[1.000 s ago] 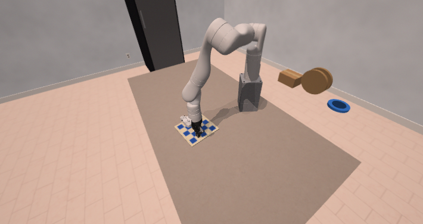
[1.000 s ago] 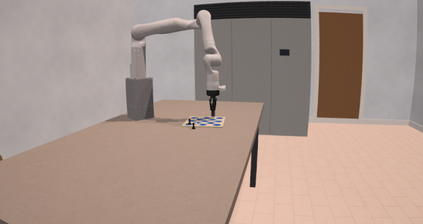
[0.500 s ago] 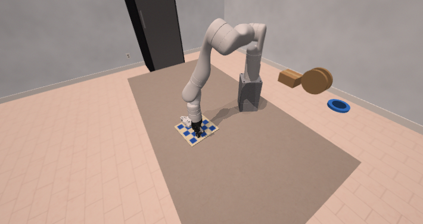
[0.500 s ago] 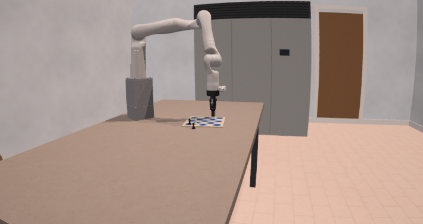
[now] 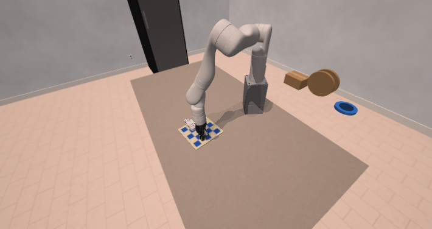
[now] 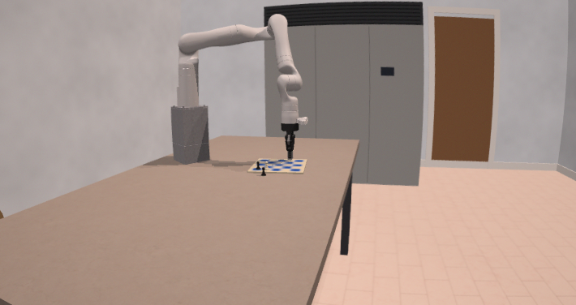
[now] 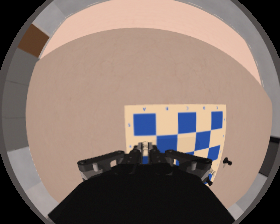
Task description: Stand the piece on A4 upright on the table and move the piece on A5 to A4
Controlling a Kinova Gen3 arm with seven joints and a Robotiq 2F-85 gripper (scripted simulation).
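Note:
The blue-and-cream chessboard (image 6: 278, 165) lies on the brown table; it also shows in the top view (image 5: 201, 133) and in the wrist view (image 7: 179, 135). My gripper (image 6: 290, 156) points straight down at the board's far side and is shut on a small dark chess piece that the fingers mostly hide. In the wrist view the fingertips sit low over the board's near squares. One black piece (image 6: 257, 165) stands upright at the board's left end. Another black piece (image 6: 263, 172) stands upright on the table just off the board's front edge.
The arm's grey pedestal (image 6: 190, 135) stands on the table to the left behind the board. The table's right edge (image 6: 351, 171) runs close to the board. A grey cabinet (image 6: 345, 90) stands behind the table.

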